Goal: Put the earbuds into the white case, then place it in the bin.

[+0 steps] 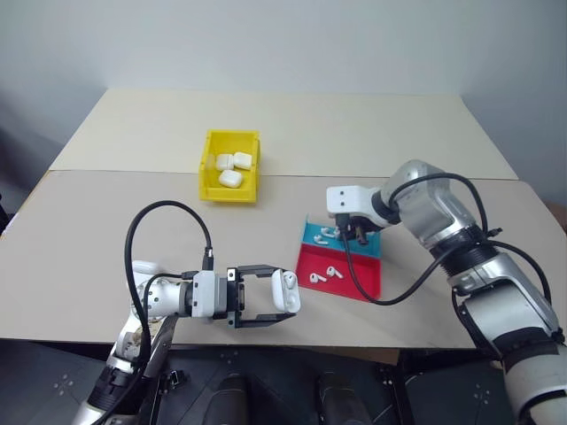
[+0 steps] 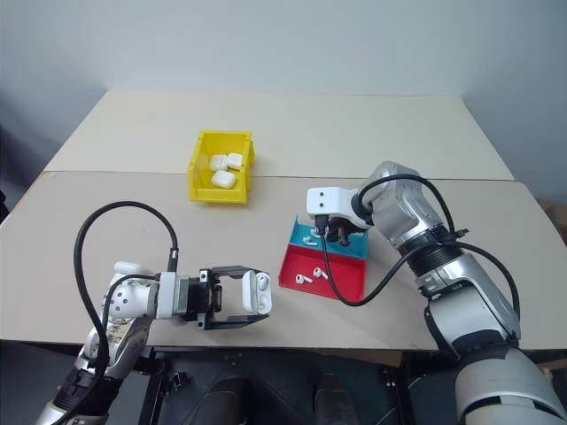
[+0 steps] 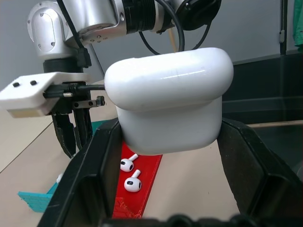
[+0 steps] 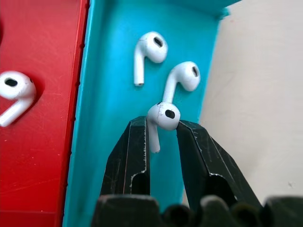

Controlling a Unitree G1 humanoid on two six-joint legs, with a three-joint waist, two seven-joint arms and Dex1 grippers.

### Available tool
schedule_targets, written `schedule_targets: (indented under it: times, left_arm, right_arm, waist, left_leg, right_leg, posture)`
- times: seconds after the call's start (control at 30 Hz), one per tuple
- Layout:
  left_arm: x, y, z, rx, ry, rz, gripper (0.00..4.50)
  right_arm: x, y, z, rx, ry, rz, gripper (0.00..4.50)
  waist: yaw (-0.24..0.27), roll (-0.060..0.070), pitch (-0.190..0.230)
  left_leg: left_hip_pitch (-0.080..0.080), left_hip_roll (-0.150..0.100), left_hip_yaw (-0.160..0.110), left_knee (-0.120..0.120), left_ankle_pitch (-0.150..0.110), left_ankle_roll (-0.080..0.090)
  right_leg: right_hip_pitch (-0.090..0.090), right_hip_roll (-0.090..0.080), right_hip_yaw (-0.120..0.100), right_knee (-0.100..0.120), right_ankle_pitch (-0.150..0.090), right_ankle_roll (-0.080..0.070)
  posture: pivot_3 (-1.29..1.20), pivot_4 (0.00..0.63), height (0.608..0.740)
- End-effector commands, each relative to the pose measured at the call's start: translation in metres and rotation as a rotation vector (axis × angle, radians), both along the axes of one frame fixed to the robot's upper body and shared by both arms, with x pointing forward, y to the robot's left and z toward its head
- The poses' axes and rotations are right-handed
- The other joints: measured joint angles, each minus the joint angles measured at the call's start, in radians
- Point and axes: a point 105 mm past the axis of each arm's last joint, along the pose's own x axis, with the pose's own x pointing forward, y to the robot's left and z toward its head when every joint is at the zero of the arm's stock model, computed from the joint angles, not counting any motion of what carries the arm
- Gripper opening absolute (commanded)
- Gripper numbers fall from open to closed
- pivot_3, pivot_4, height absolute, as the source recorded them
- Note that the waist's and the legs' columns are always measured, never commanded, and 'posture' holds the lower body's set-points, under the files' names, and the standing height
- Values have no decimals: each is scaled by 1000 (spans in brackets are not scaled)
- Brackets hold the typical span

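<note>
We see the bin (image 1: 230, 168) far back on the table (image 1: 106, 239). Our left tool (image 1: 285, 305) clamps the white case (image 1: 285, 291), slick but rigid. Our right tool (image 4: 161, 130) pinches one earbud (image 4: 162, 117) by its head over the tray (image 1: 363, 283); it looks light, glossy, slip-prone.

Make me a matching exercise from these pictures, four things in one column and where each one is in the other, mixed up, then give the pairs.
Things:
1. open white case
2. earbud with its stem hanging down
3. three closed white cases
4. two earbuds lying together

Places:
A. in the yellow bin
B. on the red half of the tray
C. between the fingers of the left hand
D. pinched in the right hand, above the blue half of the tray

Pairs: 1-C, 2-D, 3-A, 4-B
</note>
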Motion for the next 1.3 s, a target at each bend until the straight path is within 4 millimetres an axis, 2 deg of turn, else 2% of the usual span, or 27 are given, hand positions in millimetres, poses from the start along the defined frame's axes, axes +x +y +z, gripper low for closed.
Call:
schedule_targets:
  times: [0.03,0.17,0.3,0.43,0.57,0.7,0.93,1.3]
  left_arm:
    - [-1,-2,7,-16,-36,-13,2762]
    - [5,-2,11,-35,-37,0,2762]
    - [14,-2,32,-129,-10,19,2762]
    - [20,-6,57,-208,7,-10,2762]
    - [30,-16,71,-242,3,-37,2762]
    - [38,-24,81,-248,3,-76,2762]
    - [41,-36,88,-266,-6,-170,2762]
    - [41,-42,91,-261,-22,-205,2762]
  right_arm:
    - [-2,-3,20,92,-33,-25,874]
    - [-8,-2,56,354,-47,-75,874]
    - [-24,-11,100,629,-94,-83,874]
    - [-67,-22,142,867,-176,48,874]
    - [-111,-21,164,1057,-223,189,874]
    - [-143,-12,166,1159,-214,274,874]
    - [-171,8,149,1276,-155,362,874]
    - [-163,31,125,1227,-70,340,874]
  waist:
    - [0,0,0]
    - [2,0,0]
    - [6,0,0]
    - [12,0,0]
    - [9,0,0]
    - [-1,0,0]
    - [2,0,0]
    - [2,0,0]
  left_leg:
    - [0,0,0,0,0,0]
    - [0,0,0,0,0,0]
    - [0,0,0,0,0,0]
    - [-2,0,-2,0,0,0]
    - [-1,0,-2,0,0,0]
    - [1,0,-2,0,0,0]
    - [1,-1,-2,0,0,0]
    - [1,-1,-2,0,0,0]
  right_leg:
    - [0,0,0,0,0,0]
    - [0,0,0,0,0,0]
    - [0,0,0,0,0,0]
    - [1,0,-2,-1,0,0]
    - [1,0,-1,-1,0,0]
    - [3,0,-1,-1,0,0]
    - [4,0,-1,-1,0,1]
    - [4,0,-1,-2,0,1]
  posture:
    - [0,150,740]
    - [0,150,740]
    - [0,150,740]
    - [0,150,740]
    - [0,150,740]
    - [0,150,740]
    - [0,150,740]
    - [0,150,740]
